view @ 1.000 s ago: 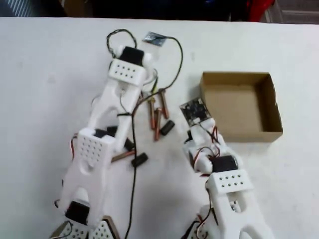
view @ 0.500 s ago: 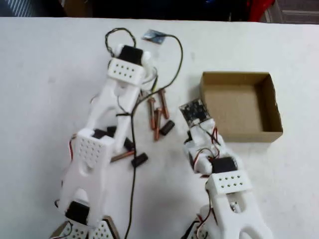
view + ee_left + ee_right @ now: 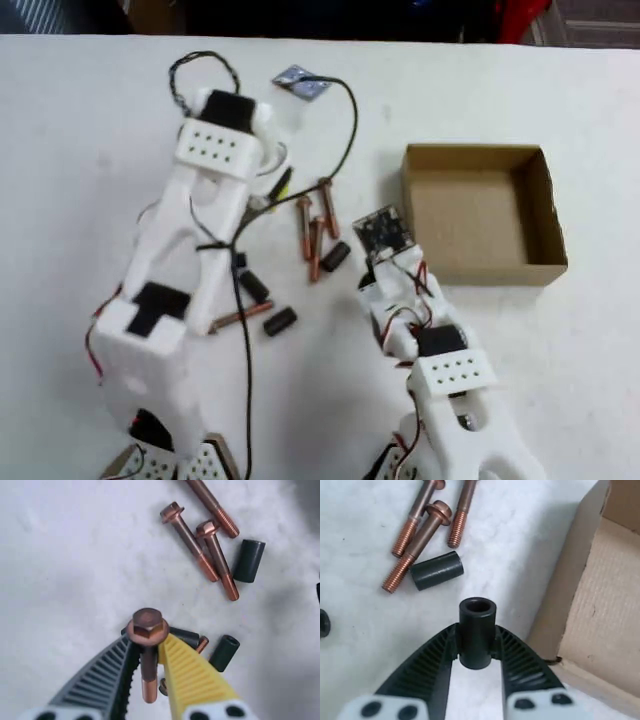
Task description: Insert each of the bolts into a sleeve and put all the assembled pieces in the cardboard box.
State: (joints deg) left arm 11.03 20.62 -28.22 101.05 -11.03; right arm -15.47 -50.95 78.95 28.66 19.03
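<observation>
Left gripper (image 3: 147,642): clenched on a copper bolt (image 3: 147,624), head past the fingertips, shank between the jaws. It is held well apart from the cardboard box (image 3: 478,215), beyond the loose bolts.

Right gripper (image 3: 476,632): grasping a black sleeve (image 3: 477,611), bore end outward, just beside the box's outer wall.

Three loose bolts (image 3: 315,232) lie clustered on the table (image 3: 90,120) near the box, with one loose sleeve (image 3: 335,256) just beside them. A fourth bolt (image 3: 240,316) and three more sleeves (image 3: 279,321) lie farther from the box.
</observation>
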